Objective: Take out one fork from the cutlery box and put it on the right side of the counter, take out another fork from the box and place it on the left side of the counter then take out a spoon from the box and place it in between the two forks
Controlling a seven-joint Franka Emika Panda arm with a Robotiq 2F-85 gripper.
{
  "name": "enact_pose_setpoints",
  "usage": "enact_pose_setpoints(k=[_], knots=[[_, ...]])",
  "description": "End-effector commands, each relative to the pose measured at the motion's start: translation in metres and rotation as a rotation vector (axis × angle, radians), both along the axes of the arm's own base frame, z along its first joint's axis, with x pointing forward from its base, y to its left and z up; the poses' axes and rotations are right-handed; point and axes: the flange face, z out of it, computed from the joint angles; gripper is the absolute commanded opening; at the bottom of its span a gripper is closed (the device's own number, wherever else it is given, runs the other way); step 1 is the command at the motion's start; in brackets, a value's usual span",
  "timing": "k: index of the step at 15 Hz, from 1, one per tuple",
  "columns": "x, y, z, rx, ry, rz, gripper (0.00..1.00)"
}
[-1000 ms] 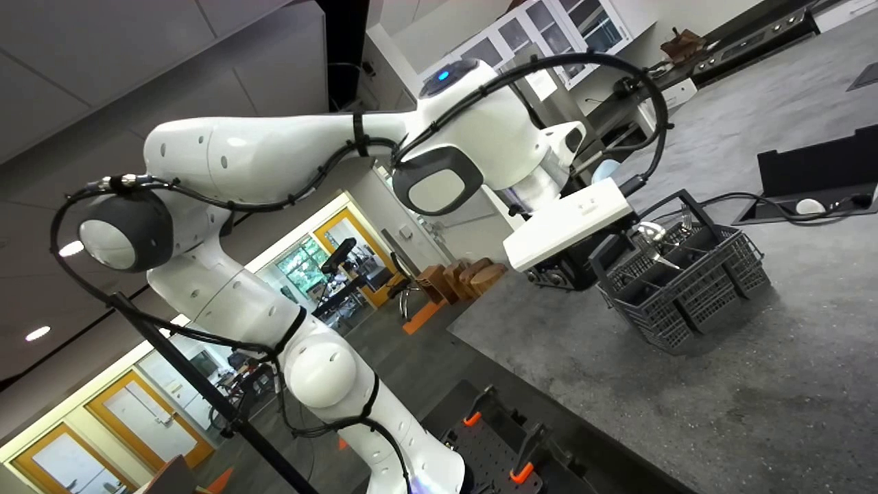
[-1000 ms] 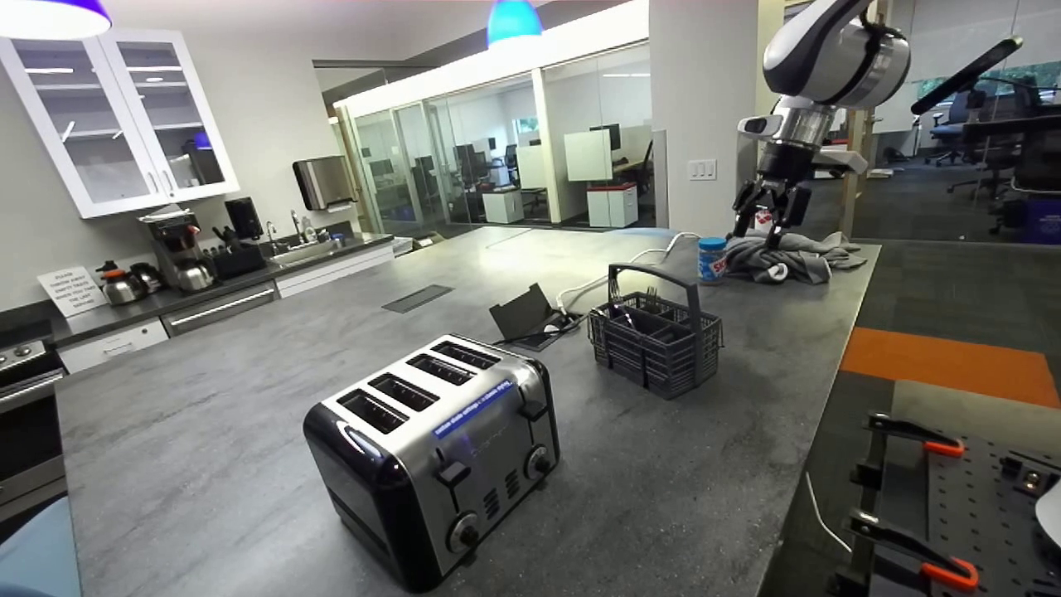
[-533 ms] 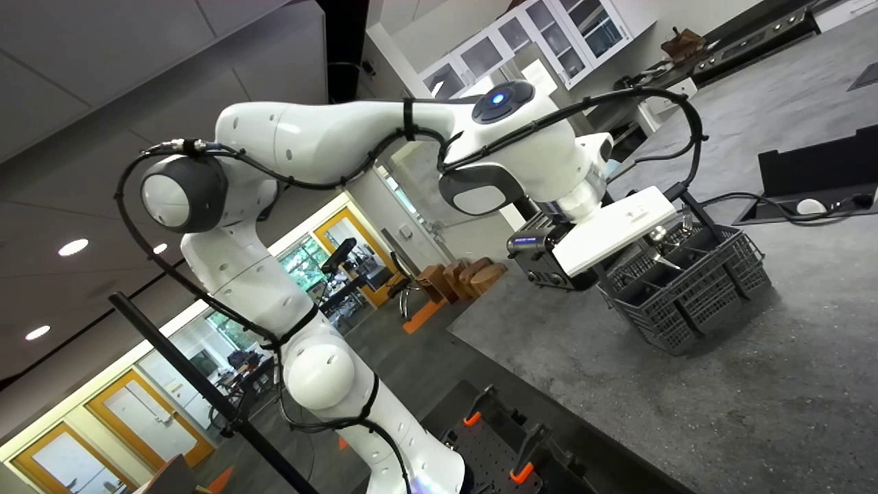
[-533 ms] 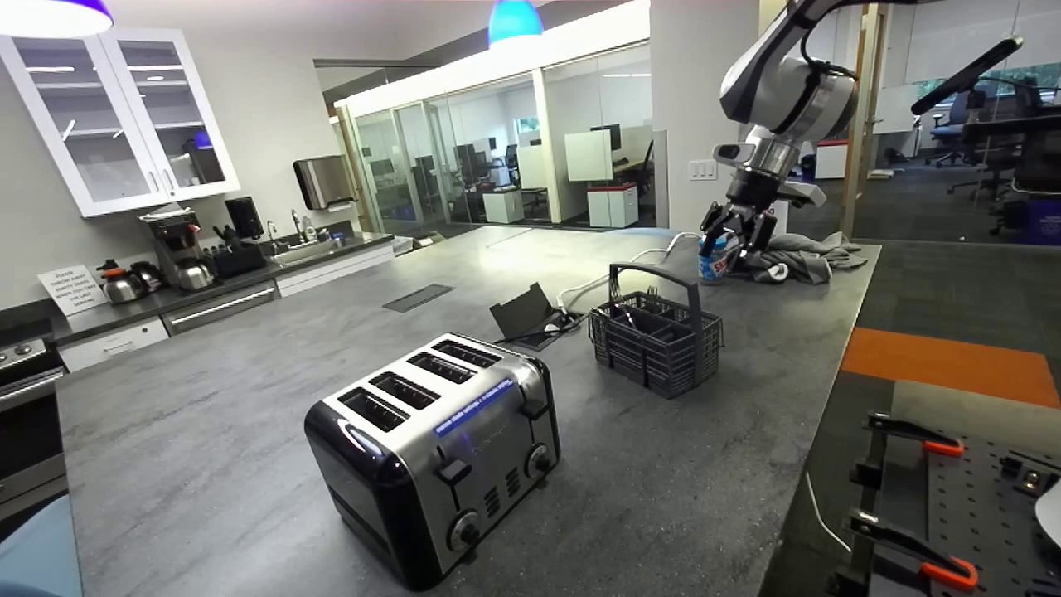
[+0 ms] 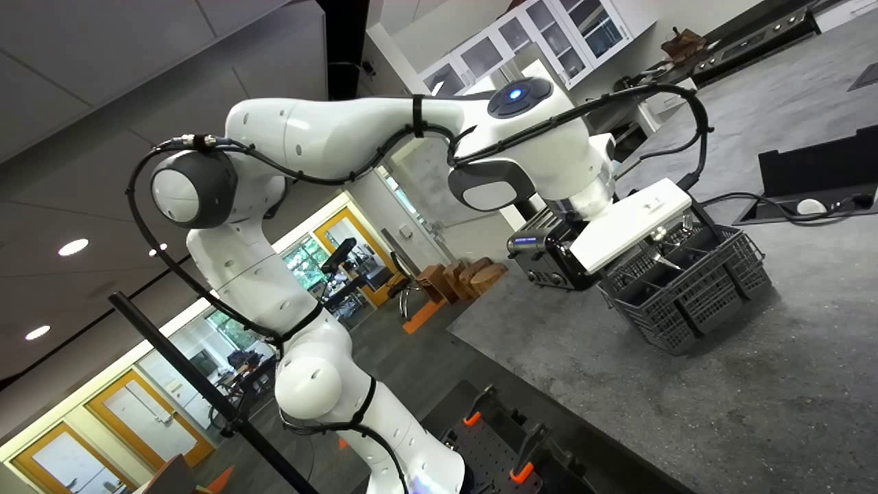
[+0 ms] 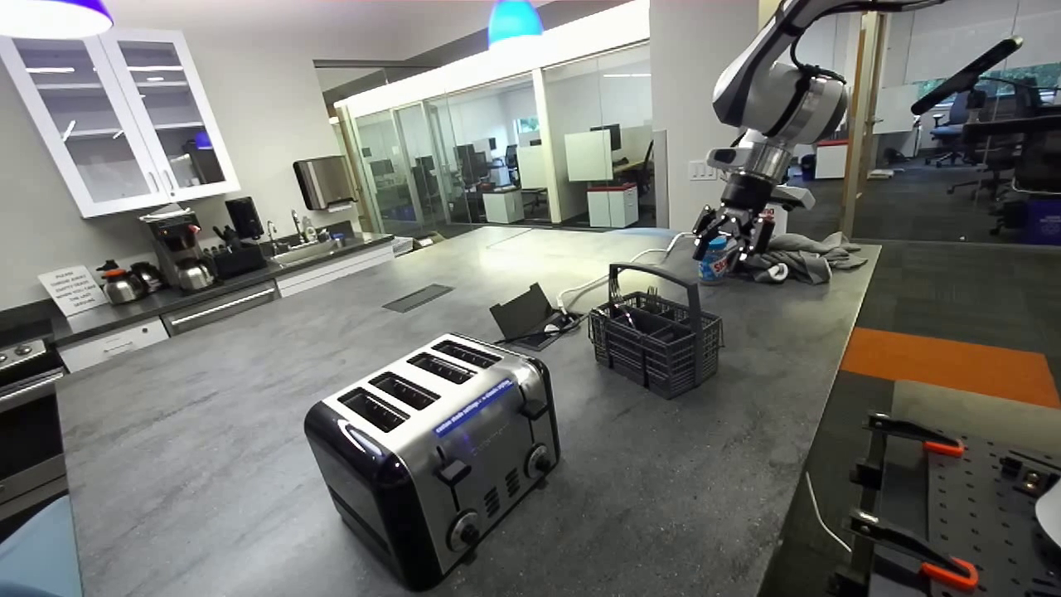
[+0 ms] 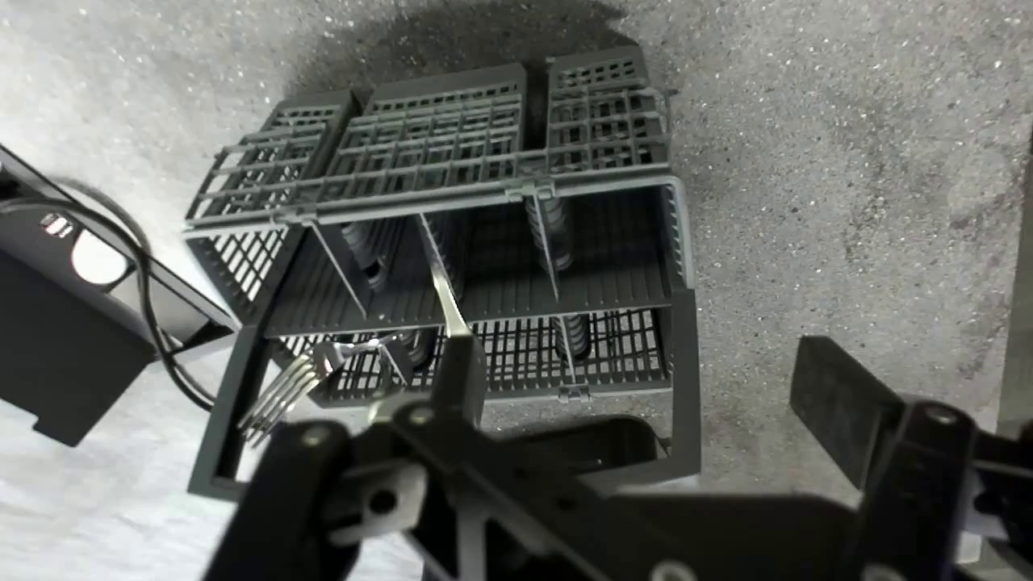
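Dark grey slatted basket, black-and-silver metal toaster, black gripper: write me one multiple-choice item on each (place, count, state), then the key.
1. The basket stands: A) in mid-air; B) on the floor; C) on the grey speckled stone-like counter.
2. The toaster has how many slots: A) two; B) four; C) six.
3. The gripper is: A) open; B) fully shut; C) out of every view.

1 C: its base meets the counter in both exterior views.
2 B: four show on its top in an exterior view.
3 A: the wrist view shows its fingers well apart.
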Motion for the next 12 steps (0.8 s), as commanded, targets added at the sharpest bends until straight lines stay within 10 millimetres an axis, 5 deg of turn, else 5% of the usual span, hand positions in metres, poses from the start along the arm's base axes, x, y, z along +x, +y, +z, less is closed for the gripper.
enact_pose_setpoints(k=[1,12], knots=[[0.016,-0.018,0.002,0.023,-0.043,0.121,1.00],[0.065,-0.033,-0.047,0.206,-0.011,0.204,1.00]])
